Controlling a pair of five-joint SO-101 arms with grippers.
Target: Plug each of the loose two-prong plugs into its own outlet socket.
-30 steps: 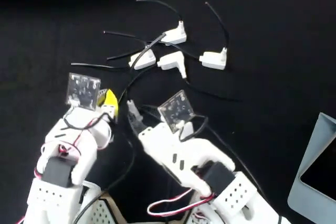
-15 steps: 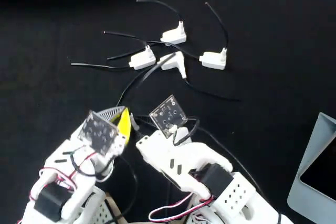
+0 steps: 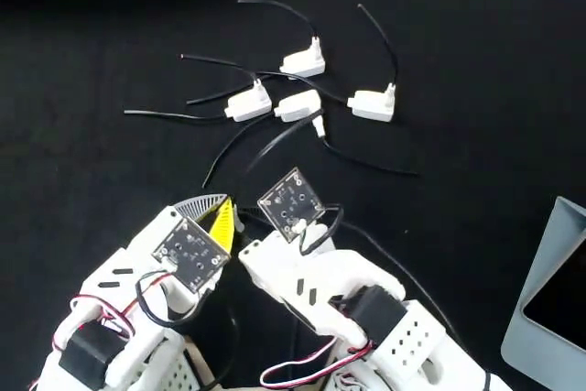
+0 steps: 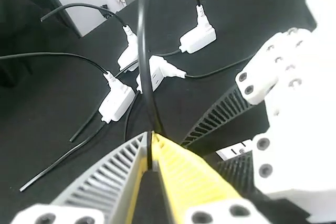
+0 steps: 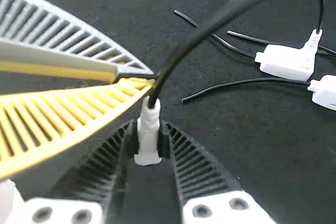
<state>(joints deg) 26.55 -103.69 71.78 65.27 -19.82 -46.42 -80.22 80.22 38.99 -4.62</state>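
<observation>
Left gripper [image 3: 227, 200], high view: grey and yellow fingertips meet in a point near the table's [image 3: 476, 61] front, just beside the right arm [image 3: 311, 272]. Camera boards on both wrists cover part of the grippers, so what is pinched cannot be made out from up here. Count: 4 white outlet sockets clustered farther back, each with a plug already in it and black leads at both ends; the leads cross, hard to trace singly. Grey tray-like object [image 3: 549, 290] cut off at the table's right edge.

Left wrist view: adds the grip. Left gripper's grey and yellow fingers are closed on one black cable [image 4: 143, 51], which rises from the pinch out past the frame edge. All 4 sockets show beyond it, lying flat. Right arm's white housing close alongside; prongs too small to check.

Right wrist view: right gripper [image 5: 148, 127], black ribbed fingers clamped on a white moulded cable end [image 5: 148, 135]. The black cable leaves its tip, and the left gripper's fingers pinch that cable just above the white piece. Any prongs are hidden between the black fingers. Only 2 sockets in frame, one cut off at the edge
</observation>
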